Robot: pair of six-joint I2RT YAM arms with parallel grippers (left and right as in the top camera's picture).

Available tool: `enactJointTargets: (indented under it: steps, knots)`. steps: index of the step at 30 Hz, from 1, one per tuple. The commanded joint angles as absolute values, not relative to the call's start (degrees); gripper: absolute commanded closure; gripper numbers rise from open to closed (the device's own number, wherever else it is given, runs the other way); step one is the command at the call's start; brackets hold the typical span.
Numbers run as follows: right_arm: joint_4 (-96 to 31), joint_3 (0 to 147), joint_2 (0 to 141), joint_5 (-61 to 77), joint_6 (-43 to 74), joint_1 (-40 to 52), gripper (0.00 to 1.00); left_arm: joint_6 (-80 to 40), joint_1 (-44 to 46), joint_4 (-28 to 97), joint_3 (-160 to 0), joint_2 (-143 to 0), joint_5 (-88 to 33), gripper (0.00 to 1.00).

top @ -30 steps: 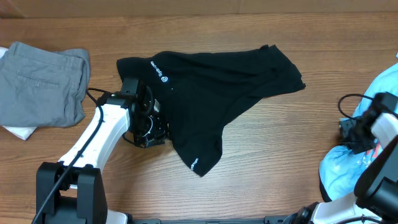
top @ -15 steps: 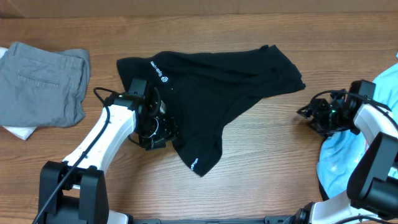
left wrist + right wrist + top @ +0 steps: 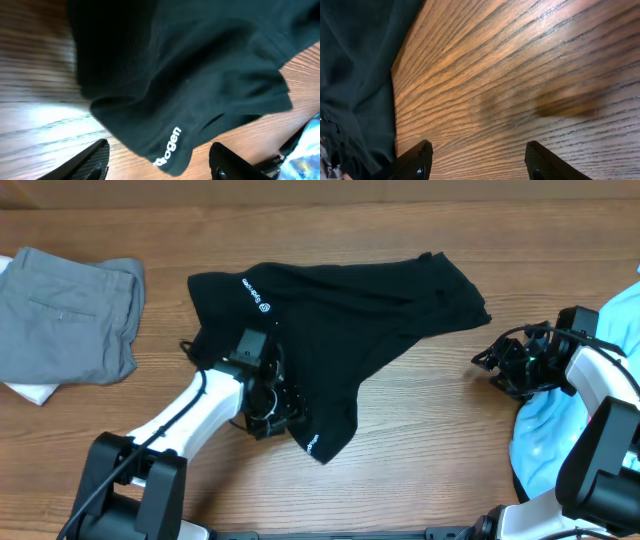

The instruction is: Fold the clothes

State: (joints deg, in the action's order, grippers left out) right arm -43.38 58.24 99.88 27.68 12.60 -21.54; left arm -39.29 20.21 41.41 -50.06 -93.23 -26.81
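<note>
Across the middle of the worktop [image 3: 430, 450] lay the black shirt [image 3: 350, 305], spread loosely and creased, collar end toward the left, one sleeve trailing down toward the near edge. Small white logo [image 3: 264, 306] sat near the collar; a second line of white lettering [image 3: 169, 146] ran along the hem of the trailing sleeve.

Left tool [image 3: 283, 418] was low at the left edge of that sleeve. Wrist view: both fingers [image 3: 92, 160] stood wide apart, the lettered hem lying between them, no cloth pinched. Contact with the fabric could not be judged.

Right tool [image 3: 485, 367] sat low over bare wood, just off the shirt's right corner. Its wrist view showed the fingers [image 3: 415, 160] spread, only wood grain between them, shirt cloth at the left of the frame. Nothing held.

Grey trousers [image 3: 65, 310] lay folded at the far left, well apart from the shirt, something white [image 3: 28, 392] peeking out beneath. Light blue T-shirt [image 3: 535, 450] was bunched at the right edge, partly behind the right arm.
</note>
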Motion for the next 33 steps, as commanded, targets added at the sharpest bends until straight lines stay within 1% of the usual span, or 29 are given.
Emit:
enactJointTargets:
  steps: [1,3,6,12,18,19,20,21,22,26,27,30,33]
  knots:
    - [-43.42,59.72,98.26,27.03,11.94,-21.32,0.36,-45.15,20.71,39.2,-48.18,-92.51,-26.39,0.33]
    - [-43.62,59.72,98.24,27.05,11.94,-21.32,0.37,-45.45,20.67,38.63,-48.05,-92.51,-26.39,0.34]
    - [-43.86,59.72,98.26,27.05,11.97,-21.32,0.37,-45.45,20.69,37.54,-48.05,-92.51,-26.39,0.37]
    - [-45.08,59.72,98.26,27.05,11.94,-21.32,0.36,-45.98,20.69,37.19,-48.05,-93.14,-26.37,0.36]
    - [-45.74,59.72,98.26,27.05,11.94,-21.32,0.36,-48.03,20.47,36.42,-48.05,-96.05,-27.31,0.36]
    - [-45.78,59.72,98.26,27.03,11.97,-21.32,0.36,-48.03,20.43,35.73,-48.05,-96.36,-28.03,0.39]
    - [-45.8,59.72,98.26,27.05,11.97,-21.32,0.36,-48.03,20.43,35.2,-48.05,-96.57,-28.14,0.44]
    - [-45.82,59.72,98.24,27.05,11.94,-21.32,0.36,-48.05,20.43,34.96,-48.05,-96.62,-28.14,0.53]
    - [-45.98,59.72,98.24,27.05,11.94,-21.32,0.36,-48.03,20.43,34.79,-48.05,-96.62,-28.14,0.66]
    - [-46.44,59.72,98.26,27.03,11.94,-21.32,0.36,-48.01,20.32,34.85,-48.07,-96.62,-28.16,0.93]
    - [-46.57,59.72,98.26,27.03,11.94,-21.32,0.36,-48.01,20.23,34.87,-48.07,-96.62,-28.14,0.96]
    - [-47.03,59.72,98.26,26.87,11.94,-21.32,0.36,-46.52,19.79,35.97,-48.58,-96.51,-28.1,0.96]
    - [-47.29,59.72,98.26,26.41,11.92,-21.32,0.36,-41.04,17.34,42.72,-50.33,-95.68,-25.1,0.96]
